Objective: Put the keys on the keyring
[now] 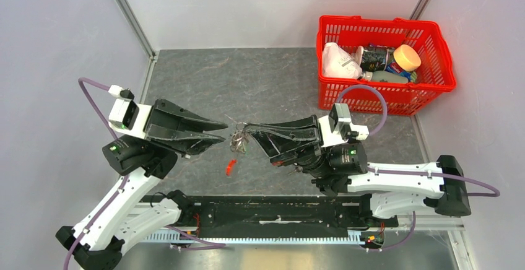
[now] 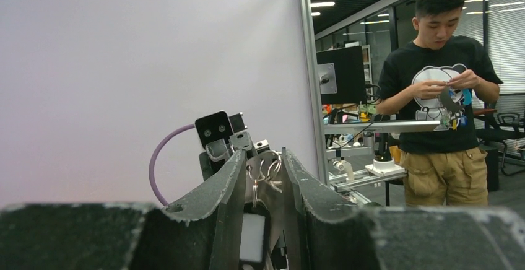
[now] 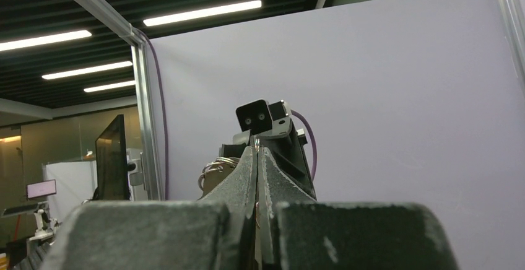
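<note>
**Keyring pinched on one side, open fingers just short of it on the other**

Well left of the red basket (image 1: 421,93) and nearer the arm bases than it, above the grey table (image 1: 204,78): the keyring (image 1: 240,135), bunched with the keys (image 1: 236,145) in one small metal tangle. Too small from above to sort the keys by colour.

On the basket side of the tangle, the right gripper (image 1: 246,126). In the right wrist view, fingers (image 3: 238,183) pressed flat together with no gap, a glint of metal at the very tips and loops of ring just beside them. Appears to grip the tangle. Cannot tell which piece is actually caught.

On the far side from the basket, the left gripper (image 1: 225,130), tips facing the right gripper's. Fingers (image 2: 229,183) apart by a narrow gap, with rings and one dangling key showing just beyond them in mid-air, touching neither finger as far as can be seen.

Slightly nearer the arm bases than the tangle, a small red strip (image 1: 230,166). Cannot tell whether hanging or lying on the table.
</note>
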### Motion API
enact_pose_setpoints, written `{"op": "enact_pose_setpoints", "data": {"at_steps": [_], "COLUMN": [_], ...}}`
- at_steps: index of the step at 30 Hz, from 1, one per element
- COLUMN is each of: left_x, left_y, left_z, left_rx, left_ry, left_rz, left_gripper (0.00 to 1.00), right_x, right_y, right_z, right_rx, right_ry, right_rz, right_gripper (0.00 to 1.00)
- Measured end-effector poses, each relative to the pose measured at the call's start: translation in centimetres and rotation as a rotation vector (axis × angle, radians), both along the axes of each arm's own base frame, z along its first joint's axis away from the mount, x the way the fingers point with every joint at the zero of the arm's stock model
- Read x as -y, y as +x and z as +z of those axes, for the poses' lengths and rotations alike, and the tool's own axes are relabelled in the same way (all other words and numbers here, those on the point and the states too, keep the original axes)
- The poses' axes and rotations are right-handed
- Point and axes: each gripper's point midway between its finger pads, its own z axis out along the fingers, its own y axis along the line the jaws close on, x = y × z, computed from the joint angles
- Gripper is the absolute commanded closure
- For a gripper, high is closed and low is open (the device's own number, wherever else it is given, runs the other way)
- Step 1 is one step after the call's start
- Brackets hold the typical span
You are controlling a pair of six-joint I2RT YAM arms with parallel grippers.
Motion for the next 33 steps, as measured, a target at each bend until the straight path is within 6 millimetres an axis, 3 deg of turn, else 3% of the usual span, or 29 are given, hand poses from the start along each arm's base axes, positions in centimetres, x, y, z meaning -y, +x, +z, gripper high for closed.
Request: {"op": "enact_pose_setpoints", "data": {"at_steps": [10,33], "left_x": [-0.8,-0.1], "left_y": [-1.2,0.4], "left_z": [-0.1,-0.7], "left_rx": [0.015,-0.038], "left_ry": [-0.005,0.029], "left_rz": [0.0,0.051], "left_gripper": [0.67,0.67], "right_x": [-0.1,-1.4], "right_y": [-0.3,-1.4], "right_z": [1.1,1.0], "right_rx": [-0.008,0.04], "right_ry": [0.038,-0.014], "right_rz": [0.042,0.098], "right_gripper": [1.0,1.0]}}
